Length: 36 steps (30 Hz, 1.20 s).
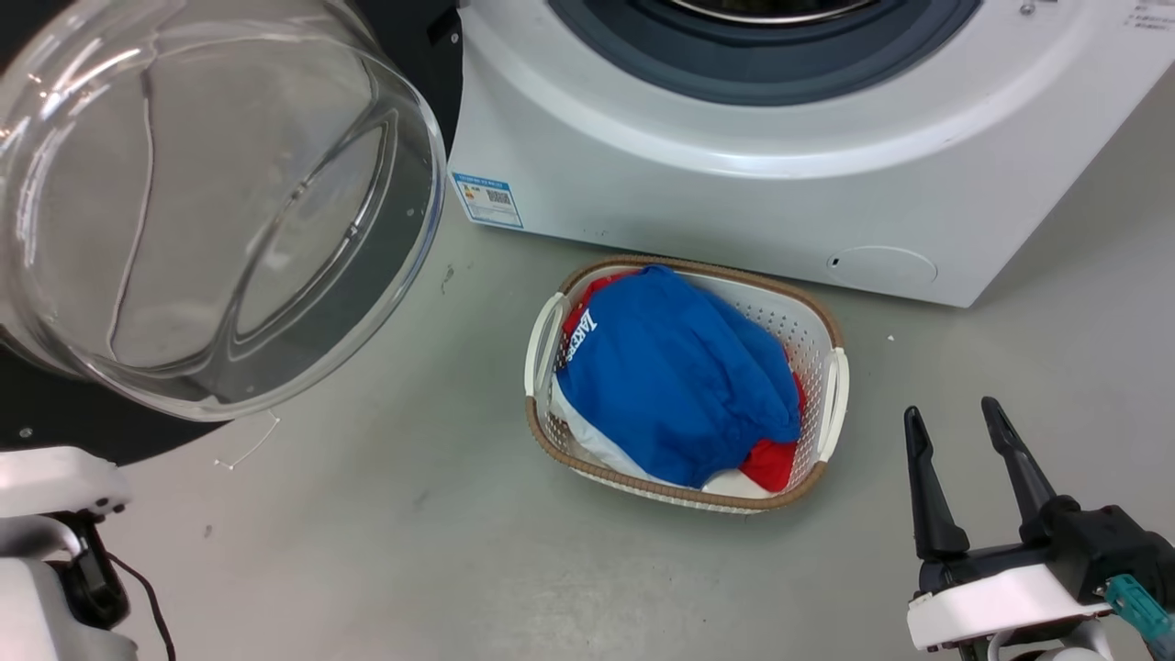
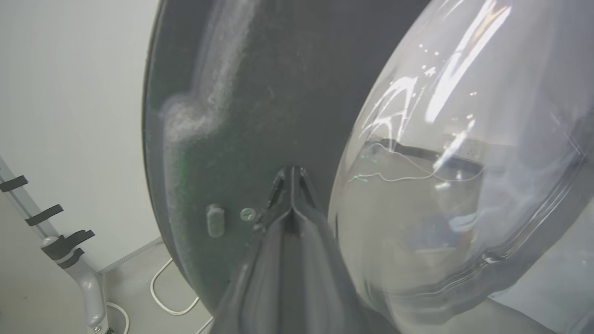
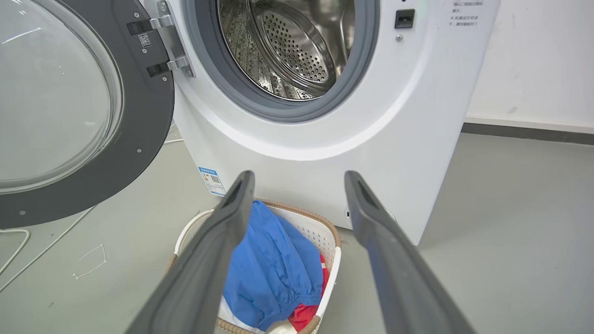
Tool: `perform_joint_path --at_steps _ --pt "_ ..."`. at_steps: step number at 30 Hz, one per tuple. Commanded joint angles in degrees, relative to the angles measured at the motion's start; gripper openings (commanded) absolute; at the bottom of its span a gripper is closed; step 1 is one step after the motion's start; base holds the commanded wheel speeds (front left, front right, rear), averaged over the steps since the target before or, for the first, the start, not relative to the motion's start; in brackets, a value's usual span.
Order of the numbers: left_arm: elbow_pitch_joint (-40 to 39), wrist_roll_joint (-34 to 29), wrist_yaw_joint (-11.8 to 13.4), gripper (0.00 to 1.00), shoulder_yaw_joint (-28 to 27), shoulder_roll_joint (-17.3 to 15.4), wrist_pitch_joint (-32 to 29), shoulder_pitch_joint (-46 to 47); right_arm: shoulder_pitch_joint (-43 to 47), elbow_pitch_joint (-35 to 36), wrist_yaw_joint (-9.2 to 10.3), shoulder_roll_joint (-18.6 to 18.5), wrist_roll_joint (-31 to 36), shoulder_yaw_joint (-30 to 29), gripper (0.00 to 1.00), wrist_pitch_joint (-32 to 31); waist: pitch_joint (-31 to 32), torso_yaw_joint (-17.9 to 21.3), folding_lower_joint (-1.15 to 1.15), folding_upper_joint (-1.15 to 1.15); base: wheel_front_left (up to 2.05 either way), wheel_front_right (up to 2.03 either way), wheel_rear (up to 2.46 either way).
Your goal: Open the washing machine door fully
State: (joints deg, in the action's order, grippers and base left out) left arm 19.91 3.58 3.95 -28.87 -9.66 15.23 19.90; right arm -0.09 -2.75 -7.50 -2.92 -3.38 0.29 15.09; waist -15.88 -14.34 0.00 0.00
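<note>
The washing machine door [image 1: 202, 211] stands swung out to the left of the washing machine [image 1: 716, 184], its clear glass bowl bulging toward me. In the right wrist view the door [image 3: 144, 116] hangs on its hinge beside the bare steel drum [image 3: 287, 41]. My left gripper [image 2: 292, 172] is shut, with its tips right at the door's dark inner face [image 2: 241, 116] beside the glass bowl; I cannot tell whether they touch it. My right gripper [image 1: 950, 413] hovers open and holding nothing at the lower right, over the floor in front of the machine [image 3: 297, 139].
A white basket [image 1: 698, 268] of blue and red clothes [image 1: 670, 376] sits on the grey floor just before the machine. White cables [image 3: 14, 241] lie on the floor under the door. A grey stand [image 2: 88, 283] and a wall are behind the door.
</note>
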Motion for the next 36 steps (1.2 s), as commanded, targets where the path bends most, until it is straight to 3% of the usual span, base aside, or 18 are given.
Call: perform_joint_path --at_steps 1,19,27,36 --pt "-0.7 -0.7 -0.3 0.00 0.3 0.5 -0.1 -1.4 0.1 -0.2 0.01 0.1 -0.4 0.0 1.00 0.1 1.1 0.1 0.00 0.00 0.00 0.00 0.00" --pt "-13.3 -5.7 -3.0 0.00 9.1 3.9 -0.2 -12.5 4.5 0.6 0.01 0.1 -3.3 -1.2 1.00 0.1 12.4 1.7 0.00 0.00 0.00 0.00 0.00" --pt "-19.1 -5.6 -4.8 0.00 15.1 5.1 -0.2 -17.3 7.2 4.0 0.01 0.1 -3.2 -3.0 1.00 0.1 16.2 4.2 0.00 0.00 0.00 0.00 0.00" --pt "-21.0 -4.3 -5.1 0.00 22.3 6.2 -0.2 -20.5 8.3 6.7 0.01 0.1 -2.5 -3.9 1.00 0.1 17.5 7.7 0.00 0.00 0.00 0.00 0.00"
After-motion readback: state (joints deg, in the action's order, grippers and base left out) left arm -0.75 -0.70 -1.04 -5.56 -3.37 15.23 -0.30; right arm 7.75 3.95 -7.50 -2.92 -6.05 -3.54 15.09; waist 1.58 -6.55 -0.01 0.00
